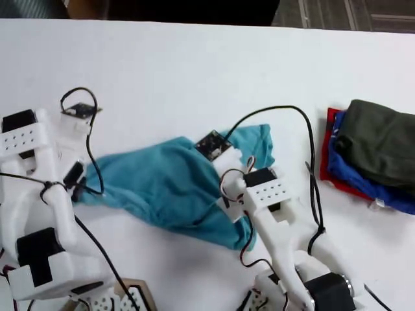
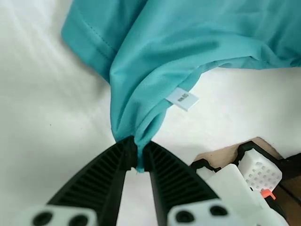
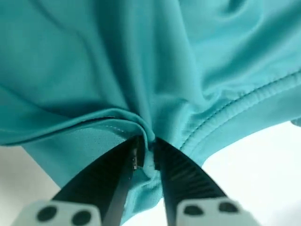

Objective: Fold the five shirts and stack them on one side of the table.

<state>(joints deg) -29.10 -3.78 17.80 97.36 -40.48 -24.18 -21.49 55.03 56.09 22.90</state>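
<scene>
The folded stack (image 1: pixel 379 146) runs past the high view's right edge.

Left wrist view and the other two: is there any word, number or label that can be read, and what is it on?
No text can be read in any view.
The white tag sewn on the teal shirt: dark print, too blurred to read.
What looks like a small tag at the edge of the folded stack: too small to read.

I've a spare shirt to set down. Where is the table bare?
Bare: the wide far strip of table beyond the teal shirt and folded stack. Crowded: the near edge, with left arm and right arm; a cable crosses the shirt-stack gap.
</scene>
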